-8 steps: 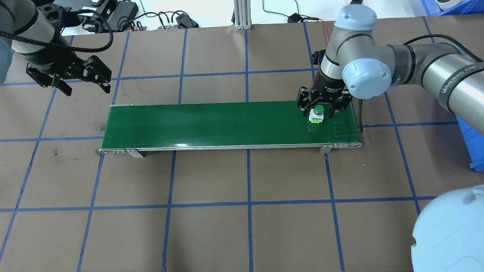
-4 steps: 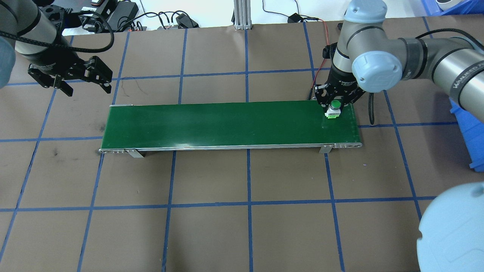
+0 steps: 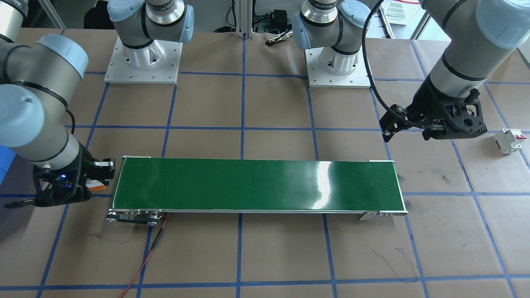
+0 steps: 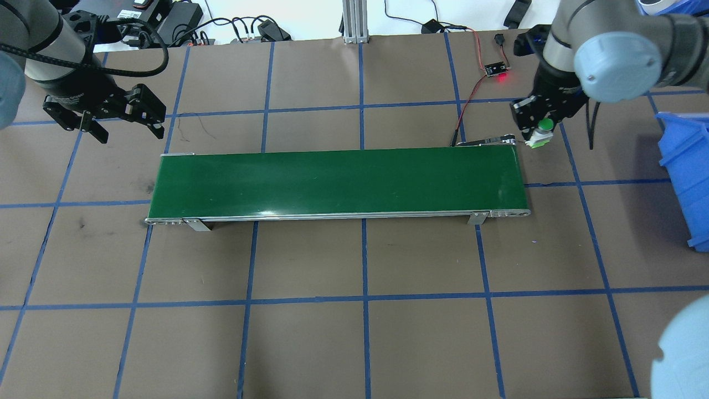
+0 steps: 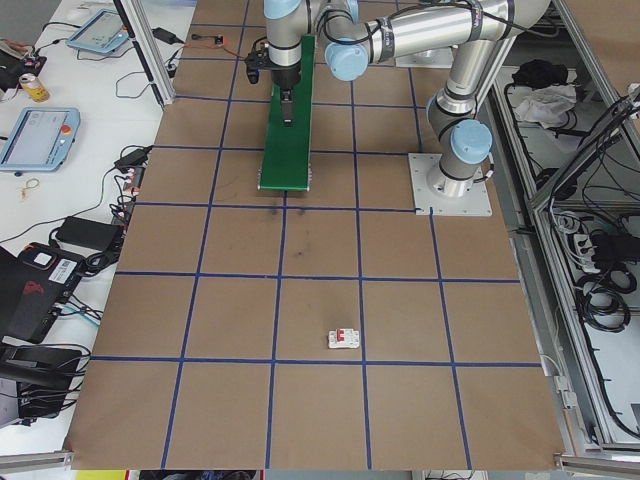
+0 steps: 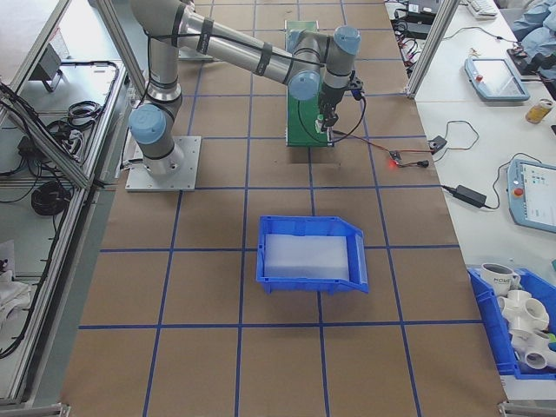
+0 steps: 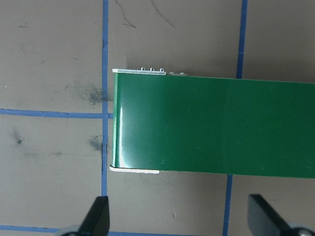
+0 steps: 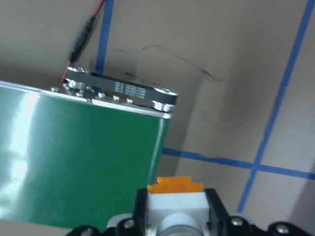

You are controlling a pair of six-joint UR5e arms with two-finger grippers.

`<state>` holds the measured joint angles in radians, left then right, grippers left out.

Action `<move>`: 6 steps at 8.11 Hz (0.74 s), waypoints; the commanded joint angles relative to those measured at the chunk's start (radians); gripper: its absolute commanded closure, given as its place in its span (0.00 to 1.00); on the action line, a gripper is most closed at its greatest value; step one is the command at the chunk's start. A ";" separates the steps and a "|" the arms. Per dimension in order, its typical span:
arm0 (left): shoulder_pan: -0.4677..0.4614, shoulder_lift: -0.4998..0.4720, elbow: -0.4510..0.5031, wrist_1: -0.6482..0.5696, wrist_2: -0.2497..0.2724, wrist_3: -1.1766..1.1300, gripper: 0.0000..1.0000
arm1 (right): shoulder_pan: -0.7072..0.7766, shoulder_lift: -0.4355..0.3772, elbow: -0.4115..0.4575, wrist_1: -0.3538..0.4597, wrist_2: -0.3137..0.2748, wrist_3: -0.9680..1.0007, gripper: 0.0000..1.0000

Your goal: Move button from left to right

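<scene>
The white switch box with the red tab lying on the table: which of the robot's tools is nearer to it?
The left. The left tool hangs over the green belt's near end, while the right tool, gripping the button, is past the green belt's far end.

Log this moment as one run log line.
right gripper: shut on button, just off conveyor belt end | left gripper: open, empty

A green conveyor belt (image 5: 288, 120) lay lengthwise far down the brown tabletop (image 5: 300, 300); two grey arms reached over it; a small white circuit breaker (image 5: 344, 339) sat alone, well apart, nearer me.
</scene>
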<state>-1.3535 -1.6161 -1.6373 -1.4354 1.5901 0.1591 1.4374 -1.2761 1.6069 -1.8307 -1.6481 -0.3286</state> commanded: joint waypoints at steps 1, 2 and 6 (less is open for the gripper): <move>-0.001 -0.002 0.002 0.006 -0.002 0.011 0.00 | -0.170 -0.097 -0.011 0.079 -0.068 -0.363 1.00; -0.001 -0.001 0.004 0.006 -0.002 0.011 0.00 | -0.236 -0.103 -0.013 0.059 -0.079 -0.523 1.00; 0.001 -0.013 0.002 0.001 0.010 0.013 0.00 | -0.528 -0.082 -0.008 -0.091 -0.076 -1.190 1.00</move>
<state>-1.3545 -1.6151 -1.6383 -1.4316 1.5873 0.1714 1.0492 -1.3688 1.5954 -1.8719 -1.7253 -1.2047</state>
